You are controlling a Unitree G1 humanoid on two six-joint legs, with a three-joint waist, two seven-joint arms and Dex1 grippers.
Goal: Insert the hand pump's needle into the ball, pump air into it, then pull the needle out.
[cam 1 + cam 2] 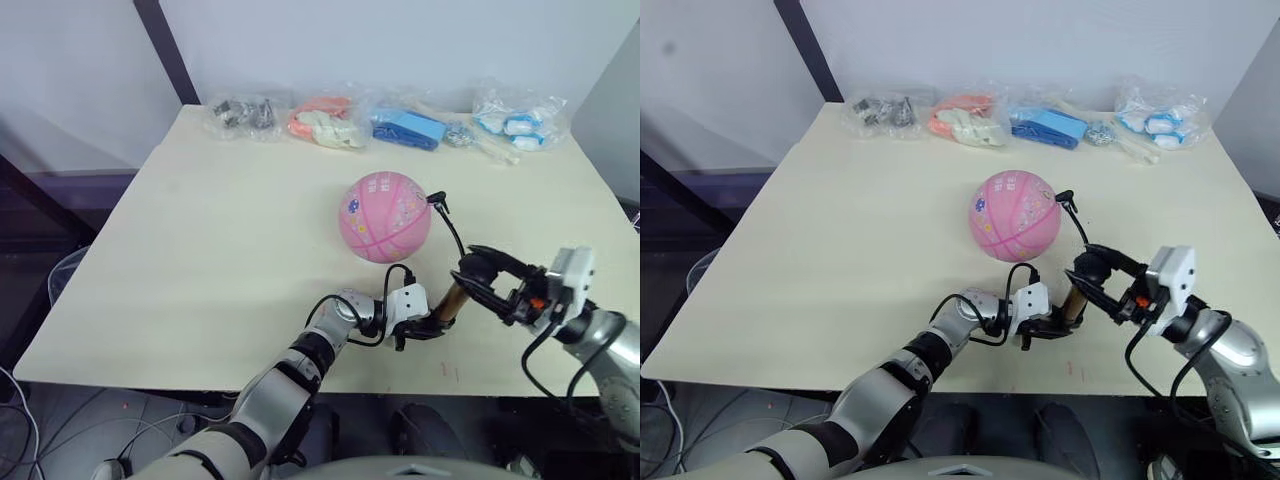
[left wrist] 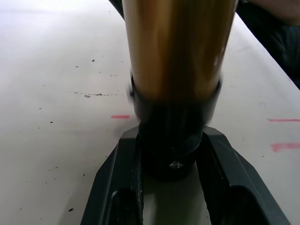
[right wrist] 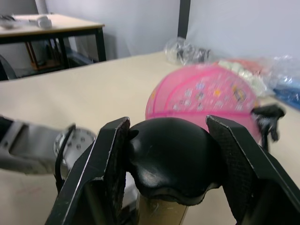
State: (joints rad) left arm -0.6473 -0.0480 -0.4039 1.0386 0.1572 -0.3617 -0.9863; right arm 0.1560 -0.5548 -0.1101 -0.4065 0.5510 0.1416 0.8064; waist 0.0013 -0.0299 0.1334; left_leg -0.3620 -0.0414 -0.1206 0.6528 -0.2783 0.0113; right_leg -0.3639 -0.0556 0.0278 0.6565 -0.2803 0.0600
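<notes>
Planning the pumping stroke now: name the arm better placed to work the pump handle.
Right. The right pincer already straddles the hand pump's black T-handle, its top end. The left pincer clamps the base cap of the hand pump, so it suits bracing. The hose's needle end sits at the ball.

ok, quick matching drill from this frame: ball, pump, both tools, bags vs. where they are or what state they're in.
Things:
1. ball
2. left tool
3. right tool
4. clear bags

Places or states:
A. shut on the pump's black top cap
B. in a row along the table's far edge
C. mid-table, hose fitting at its right side
D. shut on the pump's bottom cap

Pairs: 1-C, 2-D, 3-A, 4-B
</notes>
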